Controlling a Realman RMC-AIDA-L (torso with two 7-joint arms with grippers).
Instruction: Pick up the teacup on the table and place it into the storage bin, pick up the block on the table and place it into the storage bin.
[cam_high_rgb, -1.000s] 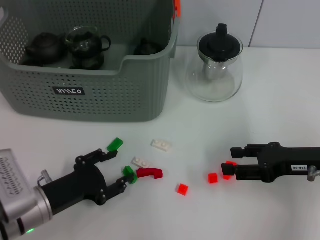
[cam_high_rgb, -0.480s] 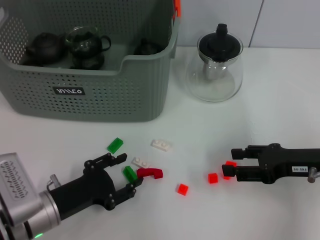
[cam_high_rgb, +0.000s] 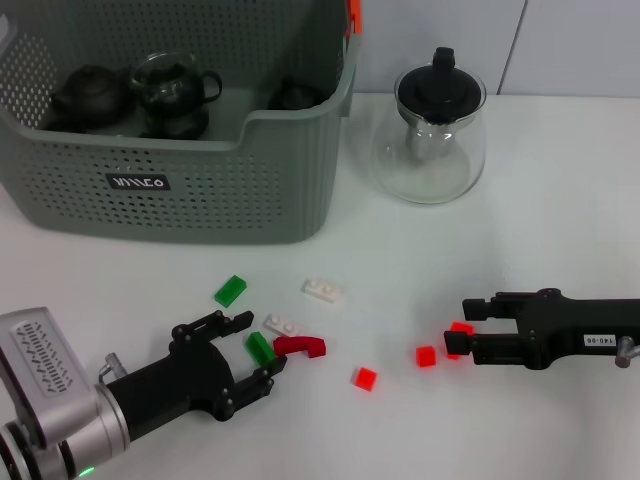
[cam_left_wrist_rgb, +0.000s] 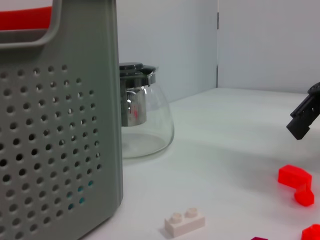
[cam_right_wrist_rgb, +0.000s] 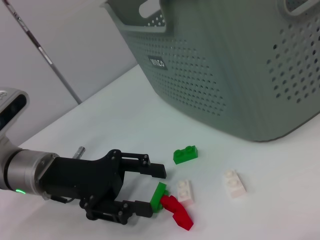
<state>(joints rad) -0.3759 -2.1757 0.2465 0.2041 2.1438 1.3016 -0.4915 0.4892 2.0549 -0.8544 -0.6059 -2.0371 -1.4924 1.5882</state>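
Left end effector (cam_high_rgb: 246, 350) spread around green block (cam_high_rgb: 260, 347), near-left on worktop (cam_high_rgb: 560, 200). Light, rigid, slick plastic; pinch the flat sides. Right end effector (cam_high_rgb: 467, 323) spread, idle by red blocks (cam_high_rgb: 426, 356).

The large grey-green perforated plastic storage bin (cam_high_rgb: 200, 185) carries a small black label (cam_high_rgb: 138, 183) on its front wall with white lettering, too stylised for me to make out. A small white tag (cam_high_rgb: 597, 339) on my right arm carries dark digits, possibly "140-06", hard to read
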